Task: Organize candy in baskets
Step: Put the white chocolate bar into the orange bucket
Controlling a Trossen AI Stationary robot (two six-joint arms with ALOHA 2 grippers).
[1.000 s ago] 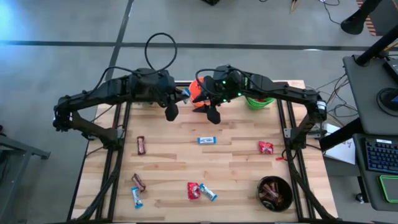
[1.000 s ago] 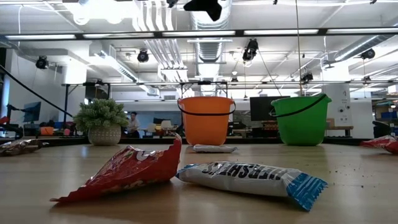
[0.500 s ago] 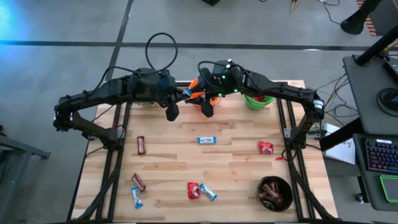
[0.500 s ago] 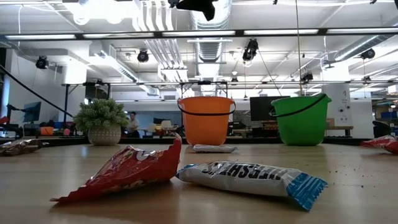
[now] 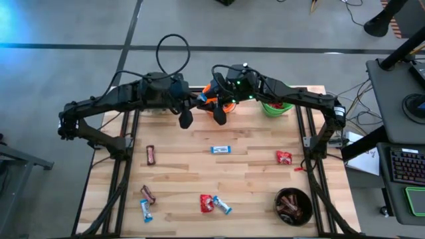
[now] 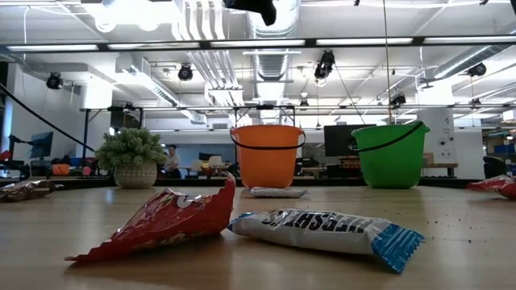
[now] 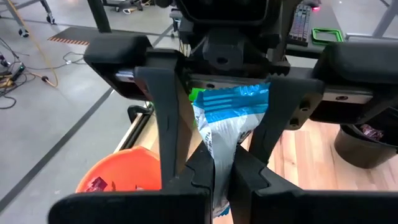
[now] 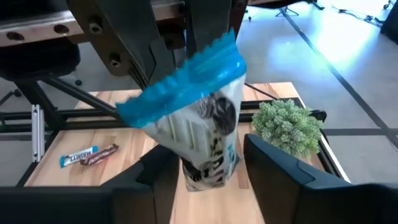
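Left wrist view puts the blue-and-white packet (image 7: 230, 124) upright between my left jaws (image 7: 214, 177), which are closed on its lower end. In the high view that packet (image 5: 198, 98) sits top centre, held in the air above the far edge of the counter (image 5: 252, 179), just beside the orange pail (image 5: 214, 93).

The right jaws (image 8: 205, 177) face it head-on, spread to either side of the packet. As far as I can judge they are not pinching it. I read this as a pass from left to right, probably so the right arm can reach the green pail (image 5: 275, 106) to the right of the orange one.

To do it well, I would:
- close the right jaws squarely on the packet's middle, clear of the left fingertips
- confirm the wrapper is pinched and not just brushed
- only then release the left jaws
- back the left arm straight away, so the crinkly wrapper is not dragged sideways

The wrapper is slick and limp, so a shallow bite could let it slip into the orange pail below.

Loose candy remains lower in the high view, including a blue bar (image 5: 221, 149) at centre. The black bowl (image 5: 293, 204) at lower right holds brown pieces.
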